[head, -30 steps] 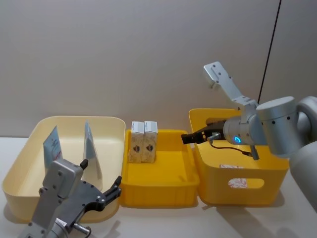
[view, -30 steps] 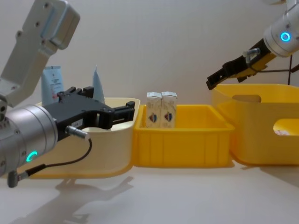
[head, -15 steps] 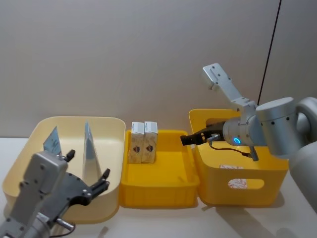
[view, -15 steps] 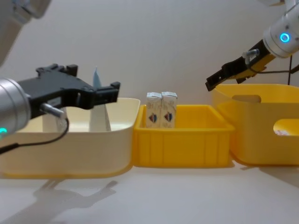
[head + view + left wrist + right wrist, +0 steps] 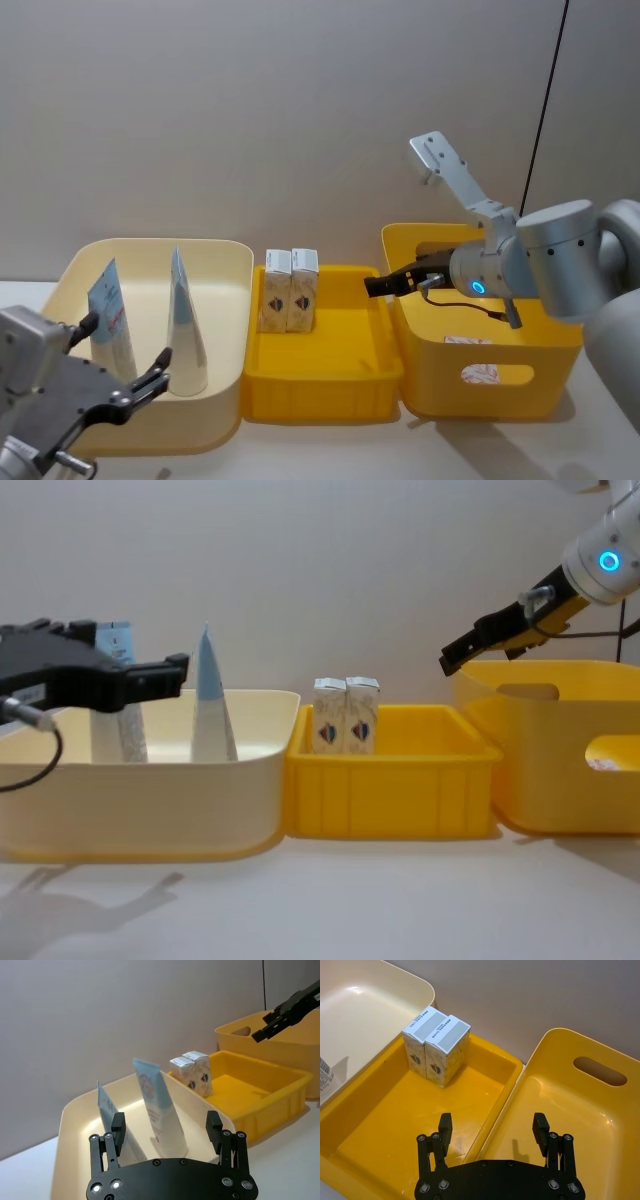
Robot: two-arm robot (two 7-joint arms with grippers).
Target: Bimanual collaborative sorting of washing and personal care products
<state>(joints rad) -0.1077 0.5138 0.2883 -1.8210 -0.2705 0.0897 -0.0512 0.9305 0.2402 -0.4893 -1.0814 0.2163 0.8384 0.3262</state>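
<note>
Since both grippers are empty and every product in sight sits in a container, the sorting looks well along, perhaps nearly done. At the left, the left gripper (image 5: 166, 1121) hovers over the front edge of the cream tub (image 5: 60, 292), fingers spread and holding nothing, aimed at the tubes. Two tubes stand upright, caps down, inside that tub: one (image 5: 108, 318) toward its left side, the other (image 5: 184, 322) near its middle, apart from each other. Next along, the tray (image 5: 335, 352) holds two cartons (image 5: 290, 288) standing upright and touching, tucked into its back left corner; the rest of its floor is bare. Above the line where the tray's right edge meets the yellow tub (image 5: 520, 352), the right gripper (image 5: 492, 1121) hangs with its fingers wide apart, gripping nothing. A pale speckled thing (image 5: 466, 339) lies by the yellow tub's front wall and shows through the handle slot; I cannot tell whether it is a carton. If so, it is probably what remains to move.
</note>
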